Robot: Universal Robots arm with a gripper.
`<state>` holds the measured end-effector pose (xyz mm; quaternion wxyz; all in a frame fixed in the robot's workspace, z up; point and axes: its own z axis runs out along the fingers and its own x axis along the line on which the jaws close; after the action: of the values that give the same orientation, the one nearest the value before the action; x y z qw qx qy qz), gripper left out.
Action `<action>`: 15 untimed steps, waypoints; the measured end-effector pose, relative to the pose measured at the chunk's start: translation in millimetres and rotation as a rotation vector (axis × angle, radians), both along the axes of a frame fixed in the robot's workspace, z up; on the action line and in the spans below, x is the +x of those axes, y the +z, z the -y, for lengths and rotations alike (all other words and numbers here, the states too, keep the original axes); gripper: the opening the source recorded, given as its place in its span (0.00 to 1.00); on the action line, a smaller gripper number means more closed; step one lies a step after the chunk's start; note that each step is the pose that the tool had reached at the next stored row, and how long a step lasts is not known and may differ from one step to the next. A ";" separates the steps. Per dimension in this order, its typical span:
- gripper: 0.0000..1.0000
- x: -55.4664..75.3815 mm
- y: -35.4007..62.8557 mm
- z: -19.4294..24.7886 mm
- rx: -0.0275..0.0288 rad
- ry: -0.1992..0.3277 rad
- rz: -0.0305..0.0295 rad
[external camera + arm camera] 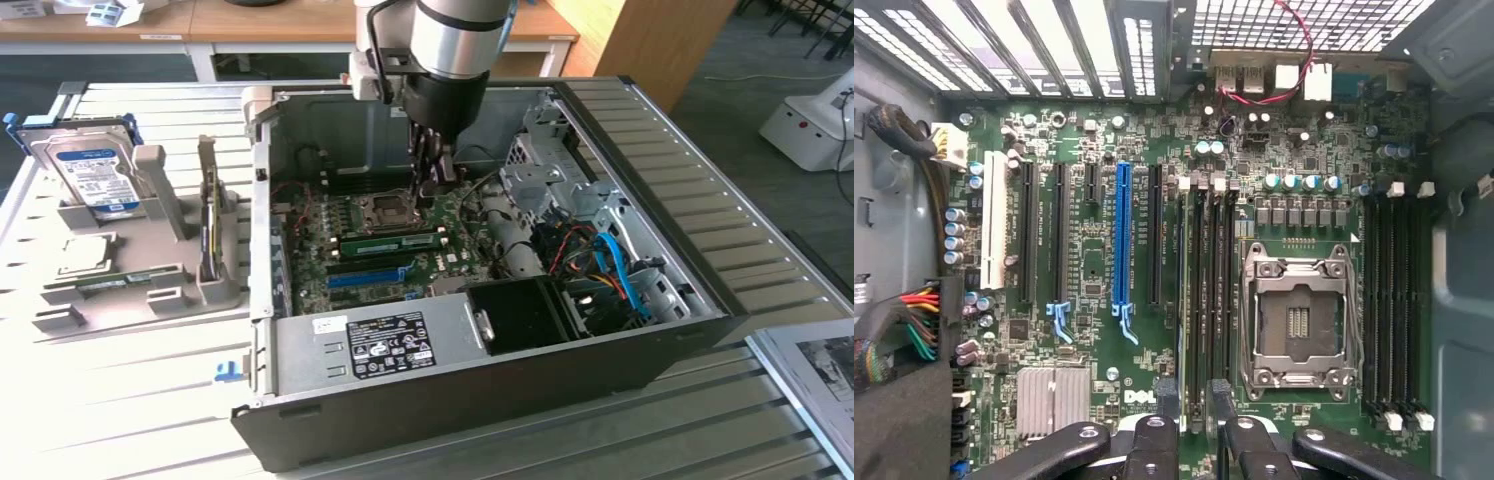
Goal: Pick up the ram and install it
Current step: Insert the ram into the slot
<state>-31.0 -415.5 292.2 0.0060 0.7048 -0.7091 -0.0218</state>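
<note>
Claw [434, 188] is hanging spread inside the case [534, 400], upper centre of the exterior frame, apparently pinching nothing. The ram [390, 241] is standing in its slot just below-left, long axis running left to right.

Wrist view: claw [1192, 400] is straddling the ram [1184, 300], which is lying edge-on alongside the CPU socket [1299, 320].
</note>
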 end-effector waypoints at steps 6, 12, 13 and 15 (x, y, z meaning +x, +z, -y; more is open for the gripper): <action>0.25 0.6 9.4 0.0 0.0000 0.000 0.0000; 0.25 1.1 18.0 0.0 0.0001 0.000 0.0000; 0.25 1.1 19.3 0.0 0.0000 0.000 0.0000; 0.25 1.2 21.5 0.0 0.0001 0.000 -0.0001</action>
<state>-29.8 -415.5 313.8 0.0060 0.7048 -0.7091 -0.0218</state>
